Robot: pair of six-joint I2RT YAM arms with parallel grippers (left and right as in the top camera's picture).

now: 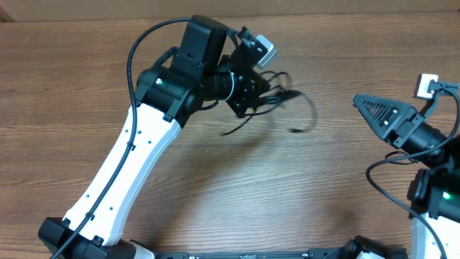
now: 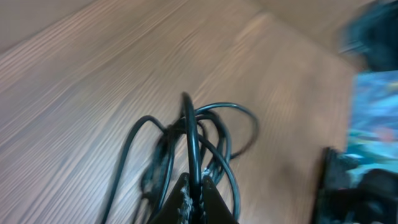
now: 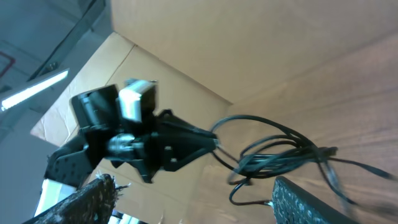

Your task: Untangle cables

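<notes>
The cables (image 1: 287,104) are a tangle of thin black cords hanging in loops just right of my left gripper (image 1: 262,90), over the far middle of the table. My left gripper (image 2: 194,190) is shut on one strand, and the rest of the bundle (image 2: 205,140) dangles beyond the fingertips. My right gripper (image 1: 374,111) is open and empty at the right side, apart from the cables. In the right wrist view its two fingers (image 3: 193,205) stand wide apart, with the cables (image 3: 280,155) and the left gripper (image 3: 186,143) ahead of them.
The wooden table (image 1: 215,187) spreads below both arms. The left arm's white link (image 1: 129,173) crosses the front left. The thick black wire of the left arm (image 1: 140,47) arches over it. The right arm's base (image 1: 435,194) sits at the right edge.
</notes>
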